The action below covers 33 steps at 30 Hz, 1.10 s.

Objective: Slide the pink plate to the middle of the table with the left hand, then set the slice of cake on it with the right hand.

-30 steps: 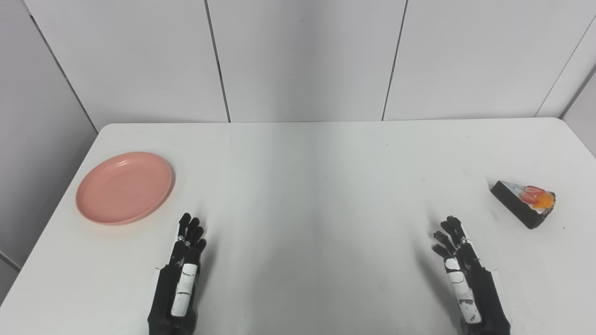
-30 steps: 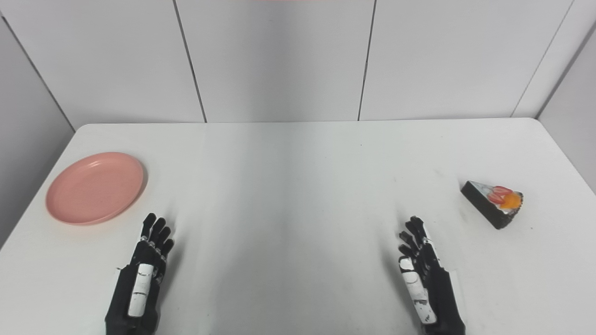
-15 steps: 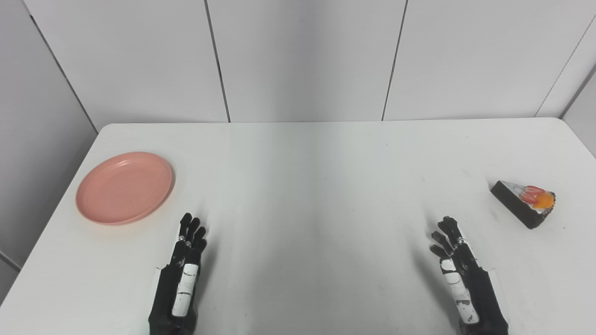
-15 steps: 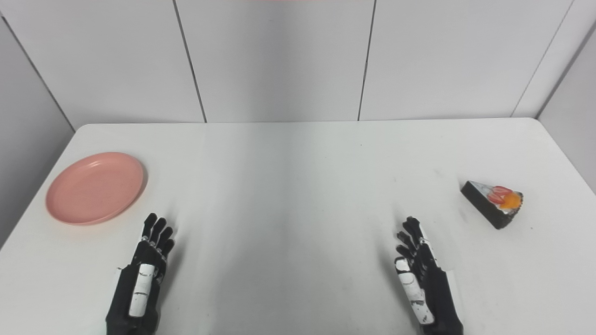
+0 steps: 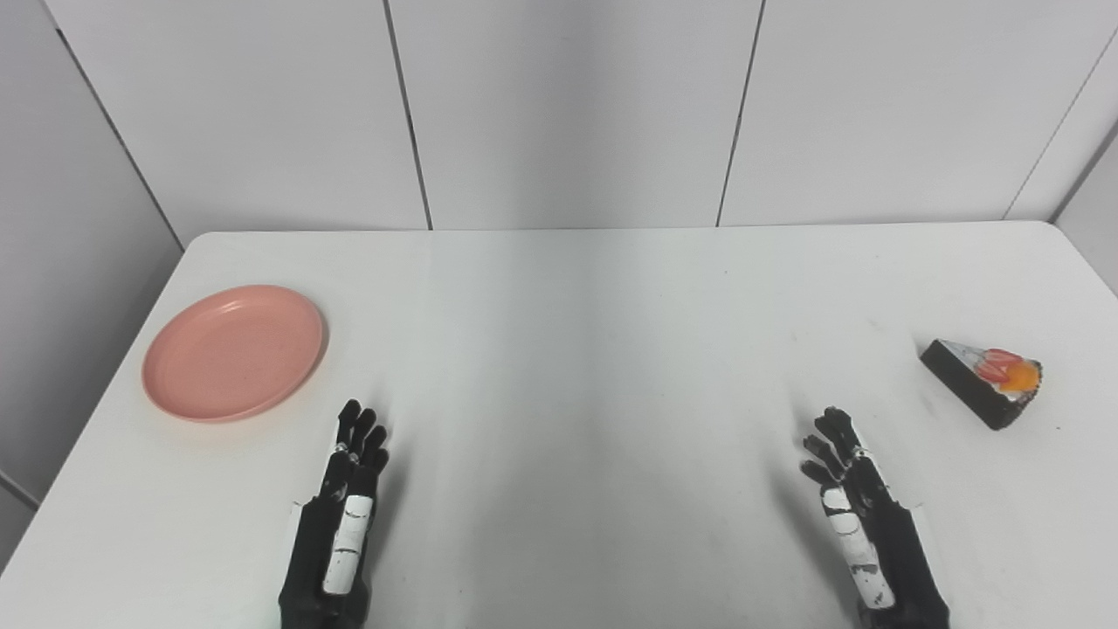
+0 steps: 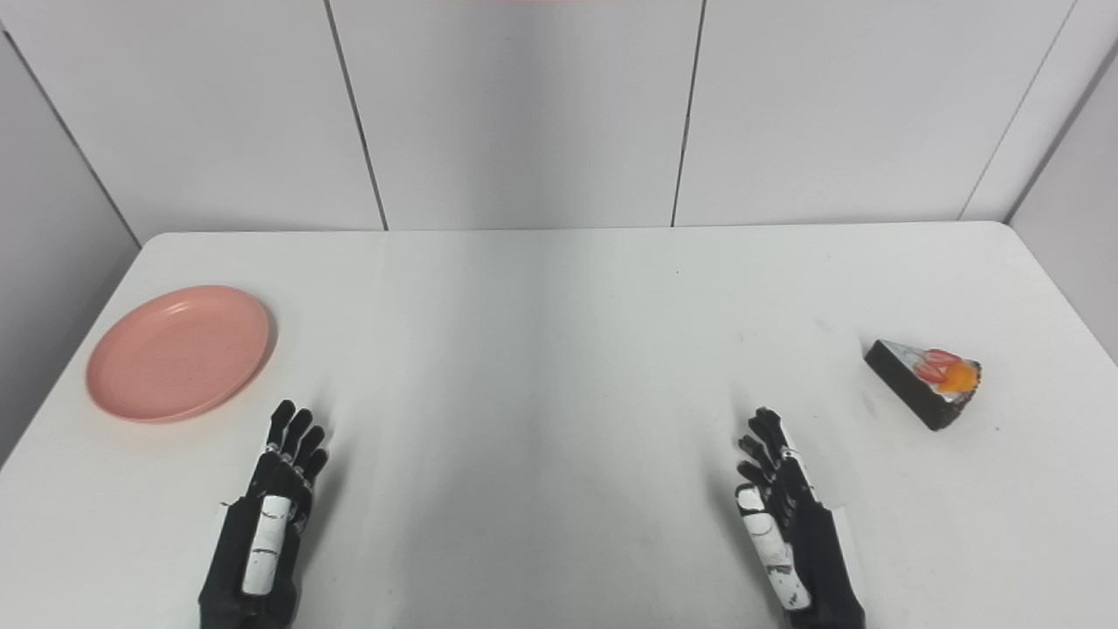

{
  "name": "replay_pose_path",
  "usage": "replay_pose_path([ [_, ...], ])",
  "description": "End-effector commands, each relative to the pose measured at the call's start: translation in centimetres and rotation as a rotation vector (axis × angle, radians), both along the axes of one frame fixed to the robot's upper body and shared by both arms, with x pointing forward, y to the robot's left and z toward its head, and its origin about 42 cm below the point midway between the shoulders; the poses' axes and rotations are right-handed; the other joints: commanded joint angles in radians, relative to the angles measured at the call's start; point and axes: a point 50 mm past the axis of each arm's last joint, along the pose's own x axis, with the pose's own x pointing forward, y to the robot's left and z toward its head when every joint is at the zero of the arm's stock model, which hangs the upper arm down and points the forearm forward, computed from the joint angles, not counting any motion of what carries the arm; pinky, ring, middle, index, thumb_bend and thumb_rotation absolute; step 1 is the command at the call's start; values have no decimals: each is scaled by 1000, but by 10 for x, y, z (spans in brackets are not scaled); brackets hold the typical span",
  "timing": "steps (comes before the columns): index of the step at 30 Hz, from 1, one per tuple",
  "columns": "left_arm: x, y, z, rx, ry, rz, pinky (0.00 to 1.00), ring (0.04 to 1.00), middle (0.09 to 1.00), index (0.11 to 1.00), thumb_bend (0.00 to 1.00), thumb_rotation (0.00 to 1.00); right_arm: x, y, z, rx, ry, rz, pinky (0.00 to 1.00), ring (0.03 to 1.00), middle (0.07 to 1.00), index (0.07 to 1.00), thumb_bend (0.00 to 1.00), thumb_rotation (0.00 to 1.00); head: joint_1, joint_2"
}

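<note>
A pink plate (image 5: 233, 351) lies flat at the left side of the white table (image 5: 576, 367). A dark slice of cake (image 5: 983, 381) with red and orange fruit on top sits at the right side. My left hand (image 5: 342, 515) rests near the front edge, below and right of the plate, fingers straight and apart, holding nothing. My right hand (image 5: 856, 515) is near the front edge, left of and below the cake, fingers spread, holding nothing. Both hands are apart from their objects.
Grey wall panels stand behind the table's far edge. The table's left edge runs close beside the plate, and the right edge lies just past the cake.
My right hand has drifted slightly to the left. The left hand, the plate and the cake have not moved.
</note>
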Motion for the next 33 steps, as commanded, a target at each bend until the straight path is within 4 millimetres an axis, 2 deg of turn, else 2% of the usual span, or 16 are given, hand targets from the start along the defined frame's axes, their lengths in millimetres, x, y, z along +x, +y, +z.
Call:
replay_pose_path([
  [1, -1, -1, 2, 8, -15, -21, 1000, 992, 1000, 1000, 786, 808, 0, -2, 7, 4, -40, 4, 872, 896, 934, 932, 811, 903, 0, -1],
  [7, -3, -8, -4, 25, -17, -29, 1000, 996, 1000, 1000, 778, 814, -2, -12, -1, 12, -35, 7, 879, 899, 935, 931, 821, 900, 62, -41],
  [12, -4, -17, -11, 14, -19, -37, 1000, 1000, 1000, 1000, 789, 806, -5, -23, -10, -3, -29, 2, 870, 891, 930, 932, 813, 908, 107, -92],
  [15, -5, -18, -15, 20, -29, -38, 1000, 1000, 1000, 1000, 765, 814, -7, -27, -16, -10, -27, -1, 865, 884, 923, 931, 811, 912, 117, -131],
  [16, -6, -19, -16, 21, -32, -39, 1000, 1000, 1000, 1000, 759, 817, -7, -28, -18, -12, -27, -1, 865, 883, 921, 931, 812, 913, 117, -131],
  [17, -6, -19, -18, 23, -33, -39, 1000, 1000, 1000, 1000, 753, 823, -7, -29, -20, -12, -27, -1, 862, 882, 918, 931, 814, 913, 126, -153],
  [18, -6, -20, -20, 25, -34, -39, 1000, 1000, 1000, 1000, 751, 827, -8, -30, -22, -12, -27, -1, 860, 880, 916, 930, 816, 912, 126, -153],
  [22, -8, -22, -26, 40, -32, -39, 998, 1000, 1000, 1000, 742, 842, -9, -33, -30, -6, -29, 2, 864, 882, 920, 928, 812, 909, 164, -201],
  [33, -6, -31, -38, 48, -41, -45, 978, 996, 1000, 1000, 743, 812, -6, -42, -44, -5, -25, 3, 894, 892, 930, 940, 814, 944, 220, -268],
])
